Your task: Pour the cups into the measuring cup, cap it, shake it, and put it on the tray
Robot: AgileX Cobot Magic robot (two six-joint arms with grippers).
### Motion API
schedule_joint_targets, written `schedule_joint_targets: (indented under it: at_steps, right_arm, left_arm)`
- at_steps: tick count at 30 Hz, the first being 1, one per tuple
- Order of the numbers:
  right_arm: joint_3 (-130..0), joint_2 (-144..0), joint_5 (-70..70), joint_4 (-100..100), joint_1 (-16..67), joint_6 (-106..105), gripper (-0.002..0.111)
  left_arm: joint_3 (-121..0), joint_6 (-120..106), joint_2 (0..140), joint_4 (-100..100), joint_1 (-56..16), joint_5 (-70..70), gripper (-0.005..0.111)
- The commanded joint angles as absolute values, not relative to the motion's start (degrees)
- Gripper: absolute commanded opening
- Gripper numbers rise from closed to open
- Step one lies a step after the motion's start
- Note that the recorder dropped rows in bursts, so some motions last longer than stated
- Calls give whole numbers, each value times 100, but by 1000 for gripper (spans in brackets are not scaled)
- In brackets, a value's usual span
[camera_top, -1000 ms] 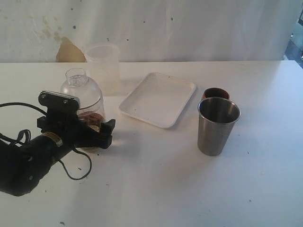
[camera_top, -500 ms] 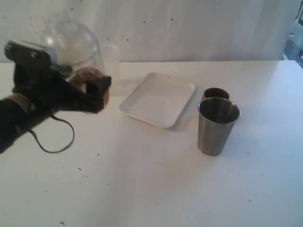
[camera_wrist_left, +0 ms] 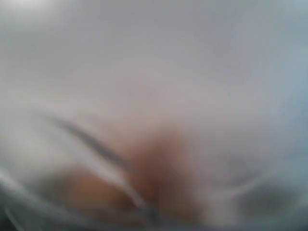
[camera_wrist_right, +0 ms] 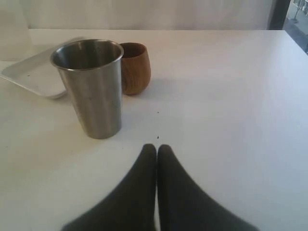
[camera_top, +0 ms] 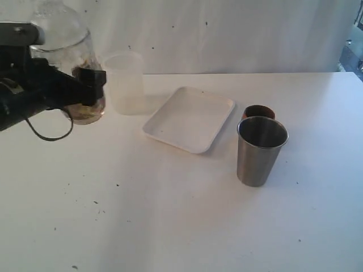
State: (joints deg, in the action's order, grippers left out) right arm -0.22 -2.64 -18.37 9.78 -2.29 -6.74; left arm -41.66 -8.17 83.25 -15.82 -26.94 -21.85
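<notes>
Clear plastic fills the left gripper [camera_top: 86, 85]: its dark jaws stand wide but are clamped on the measuring cup [camera_top: 85, 111], held in the air above the desk's [camera_top: 170, 215] back left corner. The domed cap [camera_top: 57, 22] sits on the cup and brown contents lie at its bottom. The right gripper [camera_wrist_right: 157, 150] has its jaws pressed together, holds nothing, and hovers over bare desk near the steel tumbler [camera_top: 261, 150].

The cap's top is cut off by the exterior view's edge, and the left wrist view is only a blur of grey and brown. The wooden cup [camera_top: 258, 111] shows partly behind the tumbler.

A second ago the measuring cup stood on the desk in front of the frosted cup [camera_top: 126, 82]; now it is raised clear. The tray [camera_top: 190, 119], tumbler and wooden cup have not moved.
</notes>
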Motion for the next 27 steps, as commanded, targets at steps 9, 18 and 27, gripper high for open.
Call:
schedule_joint_targets:
  at_steps: [9, 18, 27]
  right_arm:
    - [0, -228, -1775, 966, -224, -663, 0]
    - [0, -228, -1775, 966, -224, -663, 0]
    - [0, -228, -1775, 966, -224, -663, 0]
  left_arm:
    - [-3951, -920, 7900, -1546, -1946, -2343, 0]
    - [-3919, 281, 8329, -428, -2952, -2859, 0]
    - [-3483, 726, 7712, 541, -1648, -2646, 0]
